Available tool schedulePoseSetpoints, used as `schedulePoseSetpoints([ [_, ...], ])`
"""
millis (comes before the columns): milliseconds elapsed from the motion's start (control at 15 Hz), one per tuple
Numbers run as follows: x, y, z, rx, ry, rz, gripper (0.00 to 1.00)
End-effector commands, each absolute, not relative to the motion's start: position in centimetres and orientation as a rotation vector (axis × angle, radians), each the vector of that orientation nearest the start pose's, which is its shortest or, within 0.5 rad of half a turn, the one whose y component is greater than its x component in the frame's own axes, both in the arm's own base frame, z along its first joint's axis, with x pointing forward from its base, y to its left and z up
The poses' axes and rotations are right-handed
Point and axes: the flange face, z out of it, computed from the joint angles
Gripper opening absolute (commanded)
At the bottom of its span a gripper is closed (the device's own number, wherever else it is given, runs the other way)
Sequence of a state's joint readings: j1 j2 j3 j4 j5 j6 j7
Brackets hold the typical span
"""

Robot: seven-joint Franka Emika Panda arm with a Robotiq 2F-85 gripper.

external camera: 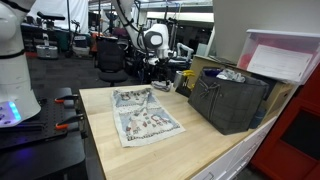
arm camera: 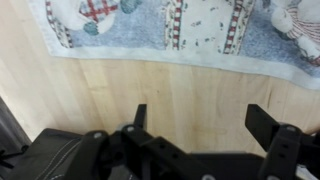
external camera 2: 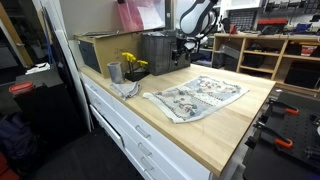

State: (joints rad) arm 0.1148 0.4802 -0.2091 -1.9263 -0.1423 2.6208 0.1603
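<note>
Your gripper (arm camera: 195, 125) hangs over the light wooden surface (arm camera: 150, 85) with its two dark fingers (arm camera: 262, 125) spread wide and nothing between them; bare wood shows through the gap. Just ahead of the fingertips lies the flat printed cloth with snowman-like figures in red, blue and grey (arm camera: 180, 30), its near hem clear of the gripper. In both exterior views the cloth (external camera: 143, 113) is spread out, only slightly rumpled, near the middle of the surface, untouched by your arm, which stands at the far edge beside the dark grey open-topped bin (external camera: 228, 98). Nothing is lifted or gripped.

The wrist view cuts off all but one strip of the cloth. The small grey cup beside the yellow-handled tools is too small to read clearly, and the bin's contents are possibly crumpled paper.
</note>
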Motion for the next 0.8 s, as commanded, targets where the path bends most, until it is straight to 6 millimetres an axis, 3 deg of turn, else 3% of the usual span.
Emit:
schedulePoseSetpoints([
  [0,60.3,-8.1,29.9,-3.282,0.147,-0.276,1.00],
  [200,57.1,-9.5,31.3,-3.258,0.106,-0.202,1.00],
  [400,54.5,-9.7,32.1,-3.241,0.057,-0.119,1.00],
  [733,51.7,-9.5,33.4,-3.253,0.024,-0.029,1.00],
])
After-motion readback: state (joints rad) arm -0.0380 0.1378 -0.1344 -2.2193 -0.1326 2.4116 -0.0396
